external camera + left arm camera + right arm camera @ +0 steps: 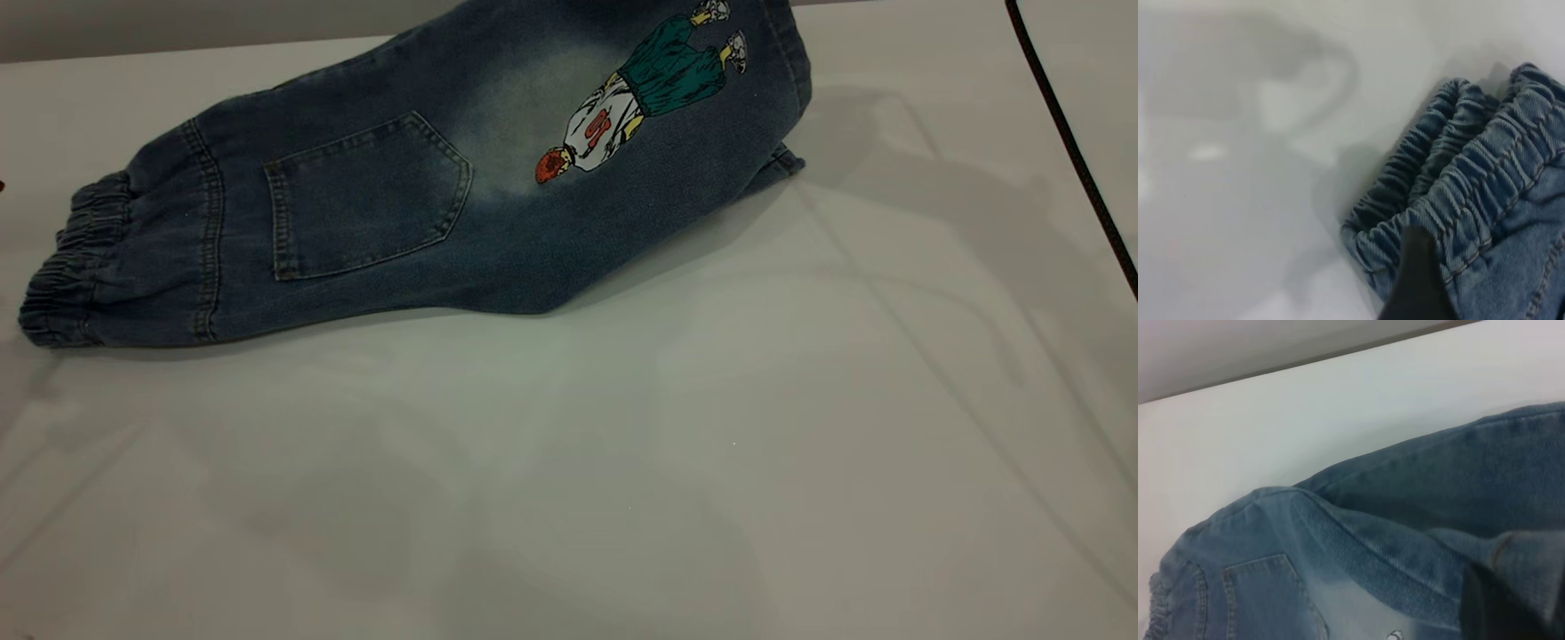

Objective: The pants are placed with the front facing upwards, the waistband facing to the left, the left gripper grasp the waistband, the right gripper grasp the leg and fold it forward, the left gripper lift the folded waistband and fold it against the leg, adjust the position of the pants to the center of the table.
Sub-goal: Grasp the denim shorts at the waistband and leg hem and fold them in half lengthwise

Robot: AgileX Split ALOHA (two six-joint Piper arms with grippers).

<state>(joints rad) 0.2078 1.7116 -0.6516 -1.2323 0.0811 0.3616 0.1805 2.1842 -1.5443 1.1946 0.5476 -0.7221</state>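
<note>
The pants (427, 204) lie on the table (622, 462) at the far left. They are folded lengthwise with the back up, so the patch pocket (364, 196) and cartoon print (640, 89) show. The waistband (67, 267) points left and rests flat. Neither gripper shows in the exterior view. In the left wrist view a black part of my left gripper (1421, 273) sits in front of the ruffled waistband (1451, 167). In the right wrist view my right gripper (1501, 593) is shut on the leg (1458, 493), with stitched denim draped over its dark finger (1485, 607).
A black cable (1071, 142) runs down the table's right side. Bare tabletop stretches in front of and to the right of the pants. The table's far edge (1311, 360) lies just behind them.
</note>
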